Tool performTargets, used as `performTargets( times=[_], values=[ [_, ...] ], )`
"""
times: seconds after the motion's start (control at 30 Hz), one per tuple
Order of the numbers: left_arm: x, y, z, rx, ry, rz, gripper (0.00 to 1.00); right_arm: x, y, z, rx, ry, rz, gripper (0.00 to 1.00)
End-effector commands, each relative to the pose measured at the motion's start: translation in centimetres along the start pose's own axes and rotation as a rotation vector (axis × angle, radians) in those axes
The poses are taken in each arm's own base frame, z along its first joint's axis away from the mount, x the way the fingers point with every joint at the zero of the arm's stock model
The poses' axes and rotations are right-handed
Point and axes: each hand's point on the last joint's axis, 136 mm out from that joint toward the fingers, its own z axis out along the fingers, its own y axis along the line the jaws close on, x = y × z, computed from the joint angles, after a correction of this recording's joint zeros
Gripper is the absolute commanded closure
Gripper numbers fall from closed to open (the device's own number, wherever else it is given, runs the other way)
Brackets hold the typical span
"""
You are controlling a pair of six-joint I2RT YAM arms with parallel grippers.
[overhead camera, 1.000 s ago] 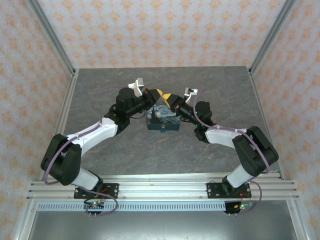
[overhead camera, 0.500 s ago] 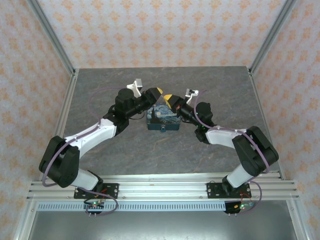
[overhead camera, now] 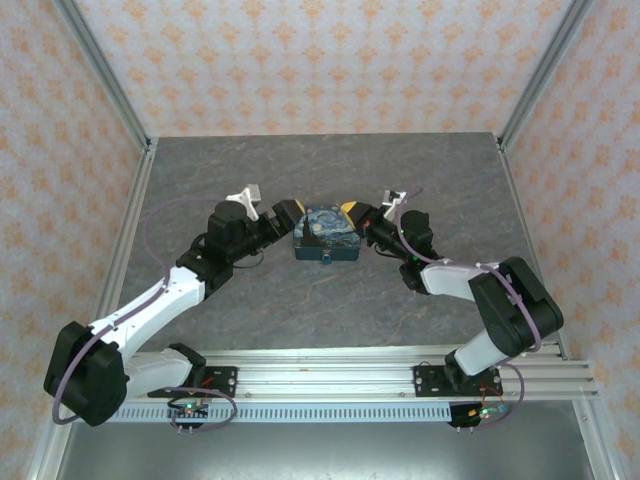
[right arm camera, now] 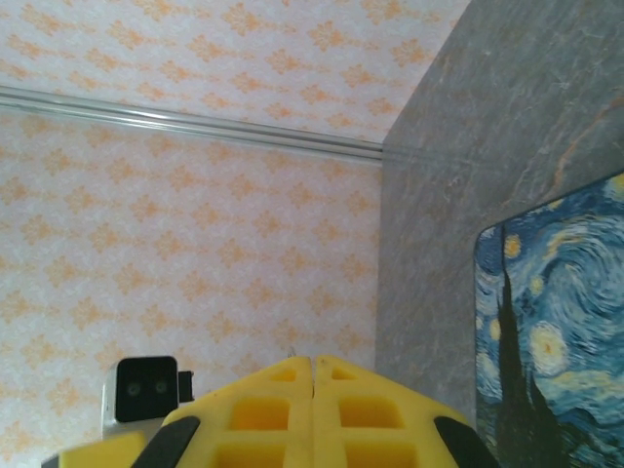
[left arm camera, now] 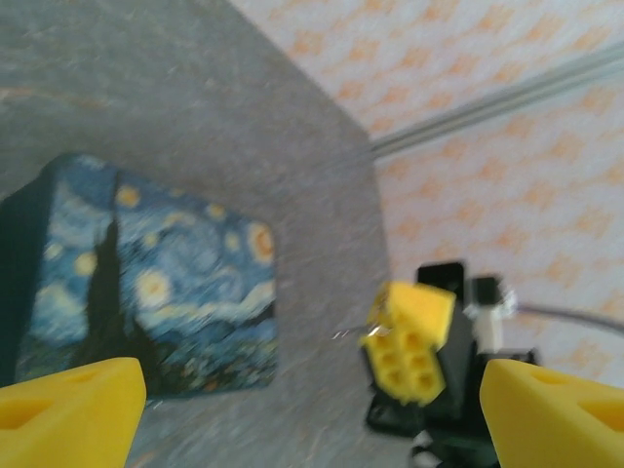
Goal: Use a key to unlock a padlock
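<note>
Where both arms meet on the grey table (overhead camera: 430, 170): one swirl-patterned box (overhead camera: 328, 228).
Left gripper (overhead camera: 282, 217), jaws wide and empty, just left of it; right gripper (overhead camera: 350, 211), jaws shut, at its right corner; padlock (overhead camera: 327, 258), small, blue, on the box's near side; key (left arm camera: 343, 333), a pale sliver poking from the right gripper's tips.

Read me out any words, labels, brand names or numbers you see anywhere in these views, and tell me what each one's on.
No text can be read.
The box lid: painted swirling night sky, no lettering.
The padlock: too small to show any marking.
The key in the right gripper: a blurred sliver, nothing legible.
The wallpaper: repeated ornaments, no words.
</note>
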Motion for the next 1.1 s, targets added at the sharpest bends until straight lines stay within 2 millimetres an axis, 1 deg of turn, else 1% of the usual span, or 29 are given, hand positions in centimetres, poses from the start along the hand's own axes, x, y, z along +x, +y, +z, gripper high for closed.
performTargets(
  times=[0.0,0.1,0.17,0.23,0.3,0.43,0.63,0.83,0.9,1.07],
  values=[
    [4.5,2.7,-0.3,-0.103,0.138,0.14,0.11,0.6,-0.1,-0.7,0.019,0.029,-0.045,1.0],
    [7.5,3.7,0.3,-0.115,0.206,0.184,0.14,0.5,-0.8,-0.8,0.05,0.027,-0.05,1.0],
    [9.1,4.8,0.9,-0.134,0.228,0.199,0.16,0.5,-1.3,-0.8,0.07,0.025,-0.051,1.0],
    [10.2,5.8,1.8,-0.142,0.243,0.205,0.22,0.5,-1.8,-0.8,0.081,0.024,-0.048,1.0],
    [10.8,6.7,2.6,-0.156,0.248,0.217,0.27,0.3,-2.4,-0.8,0.094,0.015,-0.043,1.0],
    [11.3,7.5,4.8,-0.161,0.263,0.264,0.36,0.2,-3.2,-0.7,0.101,0.011,-0.028,1.0],
    [11.6,8.3,7.8,-0.177,0.285,0.351,0.39,0.0,-4.3,-0.9,0.11,0.002,-0.016,1.0],
    [11.0,9.1,9.5,-0.198,0.255,0.43,0.42,-0.2,-4.9,-0.6,0.113,-0.002,-0.011,1.0],
    [10.9,9.4,9.8,-0.199,0.25,0.469,0.43,-0.5,-4.9,-0.5,0.11,-0.006,-0.009,1.0],
    [10.9,9.8,10.5,-0.204,0.238,0.501,0.43,-1.3,-5.3,-0.4,0.107,-0.022,0.003,1.0]
  ],
)
